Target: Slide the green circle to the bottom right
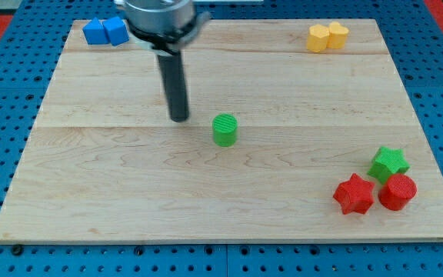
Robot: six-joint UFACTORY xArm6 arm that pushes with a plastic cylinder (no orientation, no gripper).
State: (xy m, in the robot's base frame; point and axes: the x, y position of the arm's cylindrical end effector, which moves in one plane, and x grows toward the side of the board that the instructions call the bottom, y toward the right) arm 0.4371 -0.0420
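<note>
My tip (179, 118) rests on the wooden board (129, 192), a little above the board's middle and toward the view's left; it is a bare dark rod with no jaws, so it neither opens nor closes and grips nothing; it touches no block. The green circle (224, 130) stands just to the view's right of my tip and slightly lower, near it but apart, close to the centre of the board. In the bottom right corner three blocks cluster together: a green star (389, 162) at the top of the group, a red star (354, 194) below it to the view's left, and a red circle (398, 191) just beside the red star on the right; the green circle lies well apart from them. Two blue blocks (104, 31) sit touching in the top left corner, beside the rod's mount; two yellow blocks (327, 36) sit touching near the top right corner; their exact shapes are hard to make out.
</note>
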